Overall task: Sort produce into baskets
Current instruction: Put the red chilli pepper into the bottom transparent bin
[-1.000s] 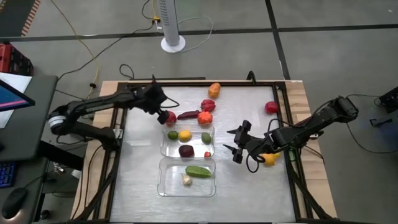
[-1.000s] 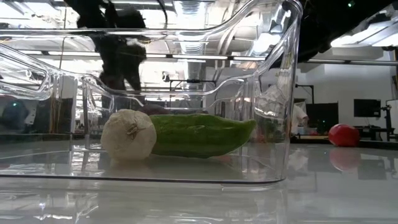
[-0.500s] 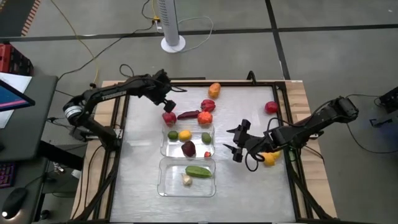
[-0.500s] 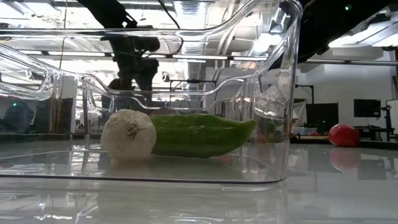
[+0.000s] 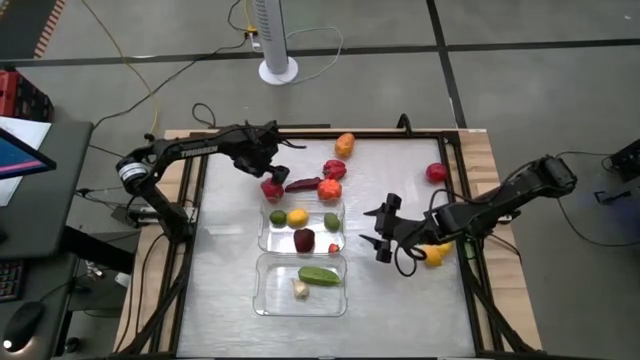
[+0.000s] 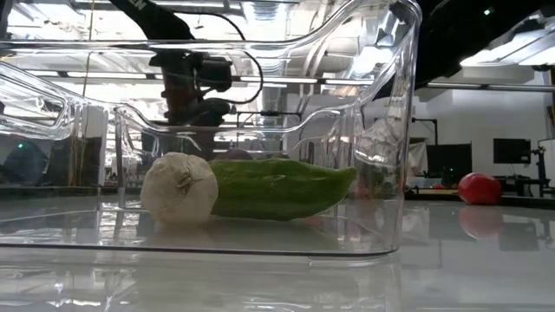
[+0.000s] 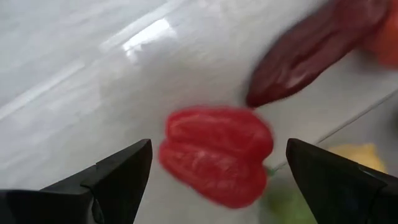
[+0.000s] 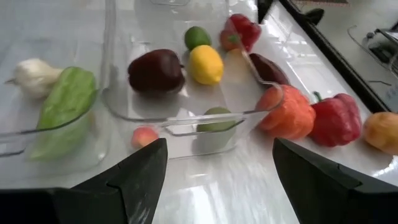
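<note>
My left gripper (image 5: 268, 165) is open and stands over a red pepper (image 5: 272, 188) that lies on the table beside the far tub's far left corner. In the left wrist view its fingers stand on either side of the pepper (image 7: 216, 152), apart from it. The far clear tub (image 5: 264, 238) holds a lime, a lemon (image 5: 297, 217), a green piece, a dark red piece (image 5: 302, 240) and a small red one. The near tub (image 5: 262, 298) holds a cucumber (image 5: 318, 275) and a garlic bulb (image 5: 300, 290). My right gripper (image 5: 378, 232) is open and empty, right of the far tub.
Loose on the table: a dark purple chili (image 5: 303, 184), an orange-red piece (image 5: 330, 188), a red pepper (image 5: 333, 168), an orange piece (image 5: 346, 145) by the far edge, a red piece (image 5: 436, 173) at the right, a yellow piece (image 5: 435, 255) under my right arm.
My left arm has come down and its gripper has shifted a little toward the table's right, coming over the red pepper. The dark red piece in the far tub has rolled a little; the other produce has stayed where it was.
</note>
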Available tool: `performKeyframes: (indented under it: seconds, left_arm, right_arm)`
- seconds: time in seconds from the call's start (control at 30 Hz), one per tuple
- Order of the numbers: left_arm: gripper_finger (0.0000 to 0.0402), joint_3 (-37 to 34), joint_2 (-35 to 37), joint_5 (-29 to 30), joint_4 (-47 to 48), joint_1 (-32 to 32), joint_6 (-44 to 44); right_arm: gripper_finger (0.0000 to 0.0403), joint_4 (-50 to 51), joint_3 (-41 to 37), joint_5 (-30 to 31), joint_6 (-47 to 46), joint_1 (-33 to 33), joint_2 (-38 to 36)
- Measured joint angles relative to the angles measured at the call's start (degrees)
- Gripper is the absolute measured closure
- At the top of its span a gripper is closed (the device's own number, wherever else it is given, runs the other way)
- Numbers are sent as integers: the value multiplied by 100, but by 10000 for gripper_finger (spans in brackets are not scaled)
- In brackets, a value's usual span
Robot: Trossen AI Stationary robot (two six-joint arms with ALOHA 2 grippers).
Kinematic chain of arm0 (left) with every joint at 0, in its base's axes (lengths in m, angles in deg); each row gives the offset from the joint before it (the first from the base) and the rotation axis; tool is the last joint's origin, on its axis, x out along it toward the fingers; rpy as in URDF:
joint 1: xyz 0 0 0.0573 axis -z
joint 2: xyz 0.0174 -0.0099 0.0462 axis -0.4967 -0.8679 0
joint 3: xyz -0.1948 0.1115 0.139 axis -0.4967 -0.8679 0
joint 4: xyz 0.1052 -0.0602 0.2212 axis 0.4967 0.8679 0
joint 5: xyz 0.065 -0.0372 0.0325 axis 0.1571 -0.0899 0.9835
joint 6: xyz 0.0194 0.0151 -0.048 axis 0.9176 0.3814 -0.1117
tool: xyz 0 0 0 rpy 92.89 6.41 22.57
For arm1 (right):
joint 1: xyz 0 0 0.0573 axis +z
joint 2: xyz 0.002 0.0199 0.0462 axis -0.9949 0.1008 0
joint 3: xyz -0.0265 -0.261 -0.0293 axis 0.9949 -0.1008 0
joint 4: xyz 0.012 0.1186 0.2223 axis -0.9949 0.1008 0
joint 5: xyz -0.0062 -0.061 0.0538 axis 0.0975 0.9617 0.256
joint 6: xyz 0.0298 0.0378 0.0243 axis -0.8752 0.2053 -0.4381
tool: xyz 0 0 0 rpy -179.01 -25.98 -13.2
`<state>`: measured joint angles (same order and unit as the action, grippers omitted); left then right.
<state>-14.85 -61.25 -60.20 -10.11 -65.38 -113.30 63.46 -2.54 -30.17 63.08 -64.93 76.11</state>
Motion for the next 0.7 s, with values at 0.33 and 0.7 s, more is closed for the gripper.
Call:
performKeyframes:
  seconds: [0.33,0.7]
  left_arm:
    - [45,-2,-168,-130,52,72,-382]
    - [45,-5,-678,-238,23,157,50]
  right_arm:
    - [85,-9,0,2,28,83,0]
    - [85,-129,0,4,76,83,0]
